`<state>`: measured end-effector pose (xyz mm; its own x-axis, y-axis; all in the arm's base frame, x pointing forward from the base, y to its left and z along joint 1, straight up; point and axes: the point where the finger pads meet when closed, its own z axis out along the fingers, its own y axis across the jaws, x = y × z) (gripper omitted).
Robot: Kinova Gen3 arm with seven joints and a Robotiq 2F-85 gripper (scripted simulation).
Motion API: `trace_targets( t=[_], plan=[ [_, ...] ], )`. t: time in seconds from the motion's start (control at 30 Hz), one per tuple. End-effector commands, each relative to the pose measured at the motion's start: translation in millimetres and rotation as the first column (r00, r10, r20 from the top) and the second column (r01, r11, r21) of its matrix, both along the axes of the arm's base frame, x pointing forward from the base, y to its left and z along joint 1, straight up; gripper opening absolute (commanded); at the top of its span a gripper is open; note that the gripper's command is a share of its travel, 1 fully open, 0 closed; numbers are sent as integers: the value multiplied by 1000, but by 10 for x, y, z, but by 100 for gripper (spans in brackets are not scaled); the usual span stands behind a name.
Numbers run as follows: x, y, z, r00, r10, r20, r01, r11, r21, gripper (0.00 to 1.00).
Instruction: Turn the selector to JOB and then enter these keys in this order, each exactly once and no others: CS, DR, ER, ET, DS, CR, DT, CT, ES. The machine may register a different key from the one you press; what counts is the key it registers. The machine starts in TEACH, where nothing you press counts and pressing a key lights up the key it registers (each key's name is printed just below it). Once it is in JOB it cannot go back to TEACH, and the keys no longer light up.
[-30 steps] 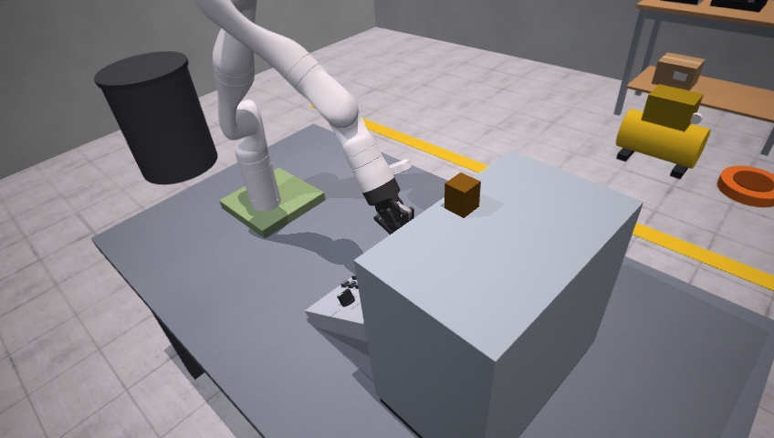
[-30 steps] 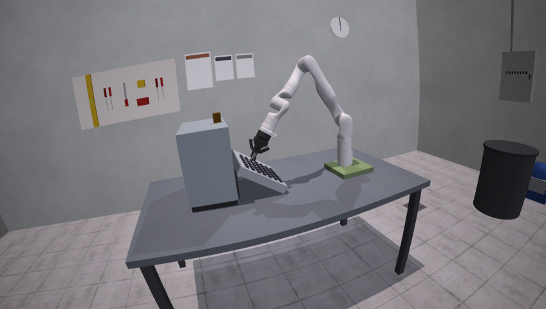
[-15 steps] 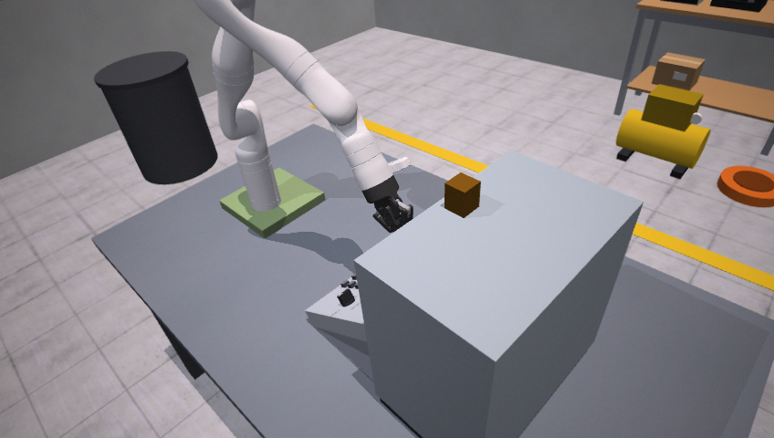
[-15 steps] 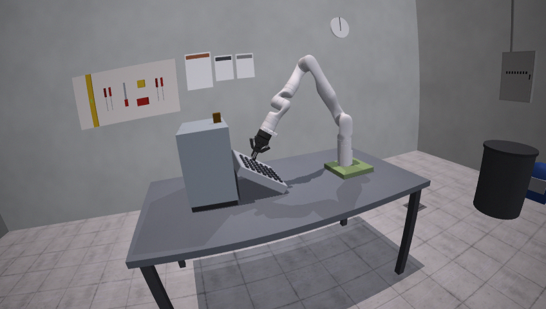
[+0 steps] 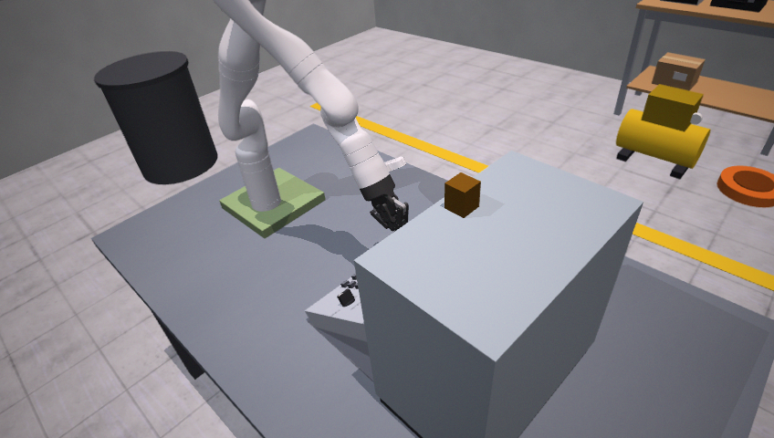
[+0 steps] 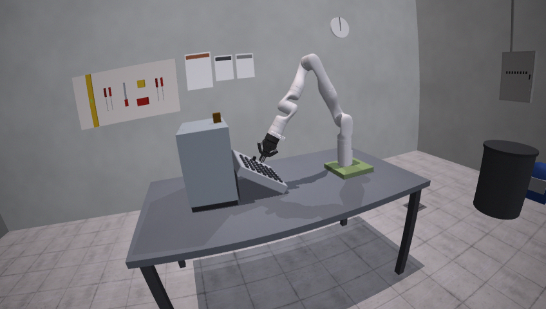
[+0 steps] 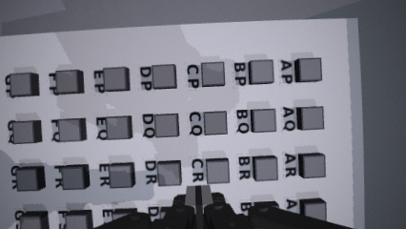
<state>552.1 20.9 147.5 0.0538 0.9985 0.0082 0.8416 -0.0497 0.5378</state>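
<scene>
While the selector's setting goes unread, closed fingers stand by the C column

Nearest an onlooker on the cabinet side is the table, bearing the tall grey cabinet. A brown block sits on its top, with no evident part in the work. The sloped key panel leans up beside the cabinet, its keys tilted towards the arm, presumably for easy reach. A dark knob near one corner is probably the selector; its setting cannot be read.

Over the panel, the gripper points down with its fingers closed together and nothing between them, which makes a narrow probe suited to single keys. The tips appear beside the CR key and hide the place where CS should be; contact cannot be confirmed. The DR key and ER key stand in the same row. No visible key glows, which alone does not settle the mode. A press should wait until mode and key mapping are certain, since a wrong registration could spoil the order.

Beyond, the green base plate supports the arm.
</scene>
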Motion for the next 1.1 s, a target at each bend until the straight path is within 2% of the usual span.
trace_targets(
  t=[0.0,0.4,1.07],
  plan=[
    [-122,80,-81,1000,-7,22,7,1000,-6,10],
    [-166,114,-121,1000,-7,22,7,1000,-6,10],
    [-49,107,-297,1000,-7,22,7,1000,-6,10]
  ],
)
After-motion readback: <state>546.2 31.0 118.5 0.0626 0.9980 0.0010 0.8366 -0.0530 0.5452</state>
